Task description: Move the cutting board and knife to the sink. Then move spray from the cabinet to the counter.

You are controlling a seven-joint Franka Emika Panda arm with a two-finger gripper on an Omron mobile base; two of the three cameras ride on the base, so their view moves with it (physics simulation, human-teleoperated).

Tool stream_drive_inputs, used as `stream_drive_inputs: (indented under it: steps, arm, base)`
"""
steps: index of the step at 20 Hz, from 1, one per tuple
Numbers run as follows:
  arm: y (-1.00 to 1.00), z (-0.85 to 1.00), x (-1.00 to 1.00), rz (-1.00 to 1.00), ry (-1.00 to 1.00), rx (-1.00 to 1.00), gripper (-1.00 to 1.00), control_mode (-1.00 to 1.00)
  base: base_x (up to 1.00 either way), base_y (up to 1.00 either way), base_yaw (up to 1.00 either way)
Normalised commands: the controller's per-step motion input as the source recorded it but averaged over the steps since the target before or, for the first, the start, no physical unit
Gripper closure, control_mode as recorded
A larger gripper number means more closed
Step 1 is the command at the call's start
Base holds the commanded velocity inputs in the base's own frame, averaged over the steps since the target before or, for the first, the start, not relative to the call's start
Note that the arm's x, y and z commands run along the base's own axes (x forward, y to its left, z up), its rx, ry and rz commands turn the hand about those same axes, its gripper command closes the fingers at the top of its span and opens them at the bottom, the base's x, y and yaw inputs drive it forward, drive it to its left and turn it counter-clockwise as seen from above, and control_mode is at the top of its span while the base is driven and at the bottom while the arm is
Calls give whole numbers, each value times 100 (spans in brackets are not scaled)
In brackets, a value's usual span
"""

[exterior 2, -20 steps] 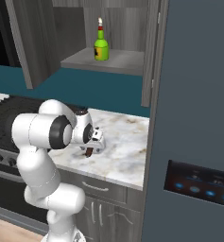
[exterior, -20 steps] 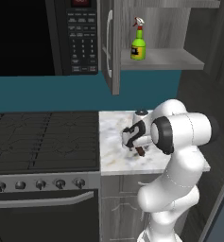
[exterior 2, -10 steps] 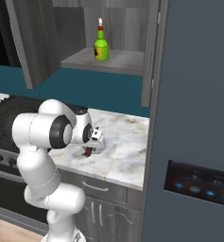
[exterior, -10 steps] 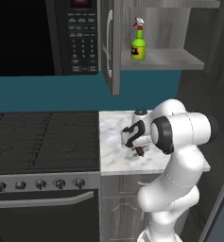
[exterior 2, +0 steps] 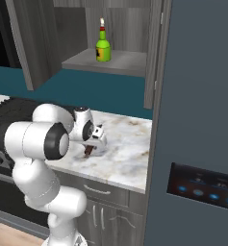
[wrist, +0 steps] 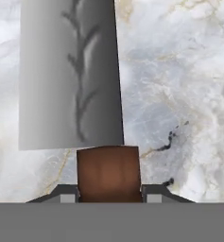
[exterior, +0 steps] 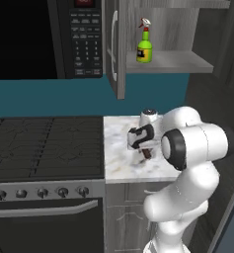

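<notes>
The gripper (wrist: 108, 197) is seen clamped on the knife (wrist: 73, 80) by its handle: in the hand view the two dark finger tips (wrist: 66, 193) are pressed against either side of the short reddish-brown block. From that handle a broad, flat, rectangular blade of dull grey steel is extended toward twelve o'clock, its surface marked by a darker branching streak. Whether the blade is lying on the stone or is held just above it cannot be told.

Beneath the knife the counter (wrist: 179, 94) is shown as a smooth white-grey marble slab, veined in pale tan and flecked with black toward two o'clock of the handle.

In the left base view the gripper (exterior: 142, 148) is held low over the counter (exterior: 119, 165), the hand folded back close to the large rounded white elbow, and a dark sliver of handle is visible under it. In the right base view the gripper (exterior 2: 91, 146) is likewise tucked just beside the arm's bulbous white joint, pointed down at the counter (exterior 2: 127, 153).

At twelve o'clock above the arm, the spray (exterior: 144, 44) is stood upright on the flat grey shelf of the cabinet (exterior: 121, 54), whose wood-grain door is swung open. The bottle is glossy bright green, narrow-necked, dark-labelled and topped by a red-and-white nozzle.

At nine o'clock of the counter a black stovetop (exterior: 44, 146) with ridged grates is set.
</notes>
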Motion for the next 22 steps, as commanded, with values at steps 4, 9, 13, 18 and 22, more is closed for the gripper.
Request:
stream_drive_inputs:
  steps: [4, 9, 13, 18, 22]
  arm:
    - [-16, 100, -46, -12, 0, 13, 100, -100]
    - [-7, 100, -50, -12, 8, 8, 100, -100]
    - [0, 100, -59, -9, 15, 0, 100, -100]
    - [0, 77, -90, -6, 6, 0, 100, -100]
    - [-5, 37, -100, -1, 0, 0, 100, -100]
  base:
    - [0, 0, 0]
    - [0, 0, 0]
    - [0, 0, 0]
    - [0, 0, 0]
    - [0, 0, 0]
